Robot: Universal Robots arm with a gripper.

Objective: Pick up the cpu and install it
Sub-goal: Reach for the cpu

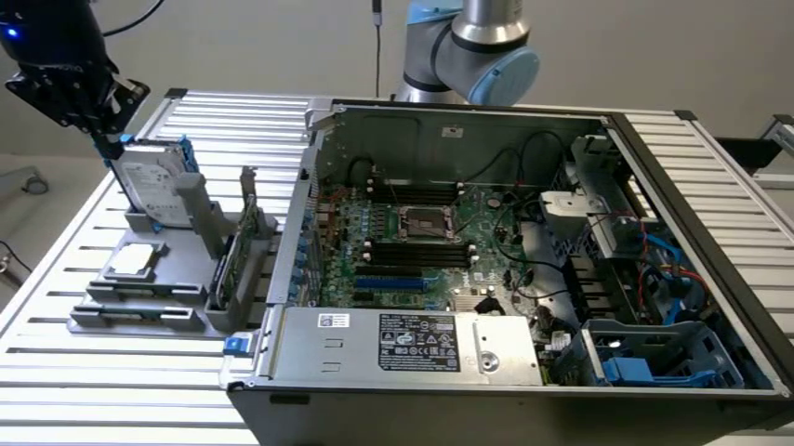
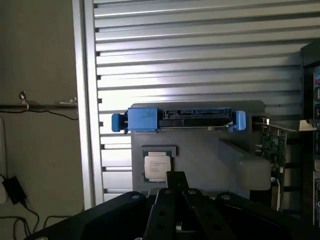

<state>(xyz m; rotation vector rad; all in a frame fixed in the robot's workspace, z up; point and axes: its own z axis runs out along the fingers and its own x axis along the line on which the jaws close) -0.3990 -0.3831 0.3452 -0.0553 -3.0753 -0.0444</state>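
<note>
Slatted metal table (image 1: pixel 74 372) under everything. Open computer case (image 1: pixel 694 186) lies well away from the gripper (image 1: pixel 110 137), toward the exterior view's right, with the motherboard (image 1: pixel 410 269) exposed inside. Grey parts holder (image 1: pixel 186 279) directly below the gripper. Hard drive (image 1: pixel 152 186) with blue brackets stands upright in the holder, close under the fingertips. The cpu (image 2: pixel 157 166) lies flat on the holder beside the drive, lower than the gripper, not touched. Gripper fingers pressed fully together, nothing between them.

Space above cpu (image 1: pixel 134 261) open; upright hard drive (image 1: pixel 152 186) stands just beside it.
</note>
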